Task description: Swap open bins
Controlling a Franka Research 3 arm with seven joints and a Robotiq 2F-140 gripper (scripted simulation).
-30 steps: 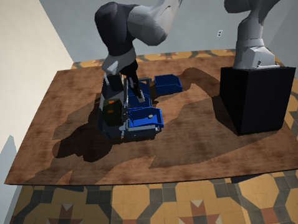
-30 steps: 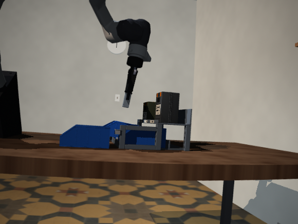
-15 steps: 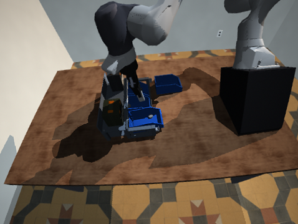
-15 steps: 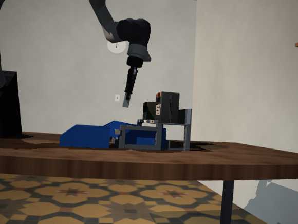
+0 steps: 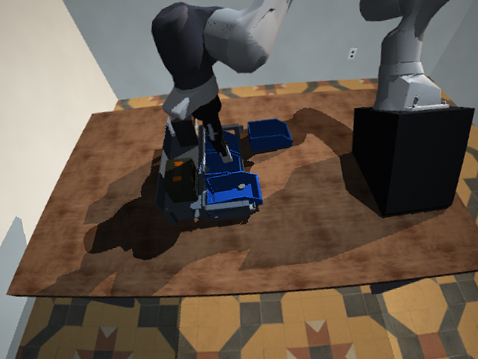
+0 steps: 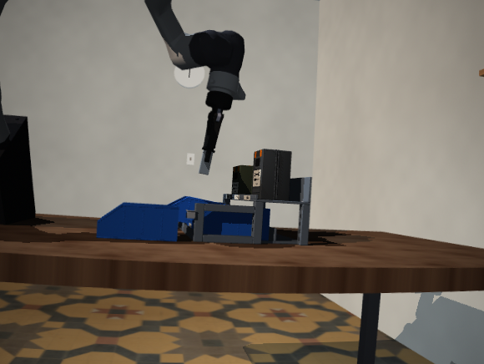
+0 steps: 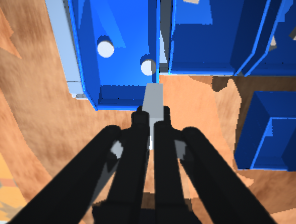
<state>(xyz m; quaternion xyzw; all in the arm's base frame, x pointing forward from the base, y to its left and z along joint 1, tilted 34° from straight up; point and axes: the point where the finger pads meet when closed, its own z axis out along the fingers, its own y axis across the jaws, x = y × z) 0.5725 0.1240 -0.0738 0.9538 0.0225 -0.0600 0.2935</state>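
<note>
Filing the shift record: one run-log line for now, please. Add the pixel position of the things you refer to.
black two-finger gripper (image 5: 227, 155) (image 6: 204, 168) (image 7: 154, 96): shut, empty | blue open-front bin with white round parts (image 5: 233, 194) (image 7: 117, 75): in shelf

The grey and black jointed arm (image 5: 238, 40) (image 6: 177, 46) reaches out and bends down at its wrist, its slim black two-fingered hand (image 5: 226, 155) (image 6: 204, 167) (image 7: 154, 96) pointing downward at a slight tilt, fingers closed together on nothing, high above the worktop.

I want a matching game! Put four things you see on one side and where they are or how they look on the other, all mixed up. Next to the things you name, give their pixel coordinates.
Things
1. gripper (image 5: 227, 158) (image 6: 204, 173) (image 7: 154, 96)
2. two white round parts (image 7: 105, 49)
3. tabletop (image 5: 312, 250) (image 6: 375, 250) (image 7: 190, 102)
4. bin standing apart from the shelf (image 5: 269, 135) (image 7: 267, 107)

Places or looks
A. brown
B. closed, in the air
C. blue, on the table
D. inside a blue bin

Pairs: 1-B, 2-D, 3-A, 4-C
</note>
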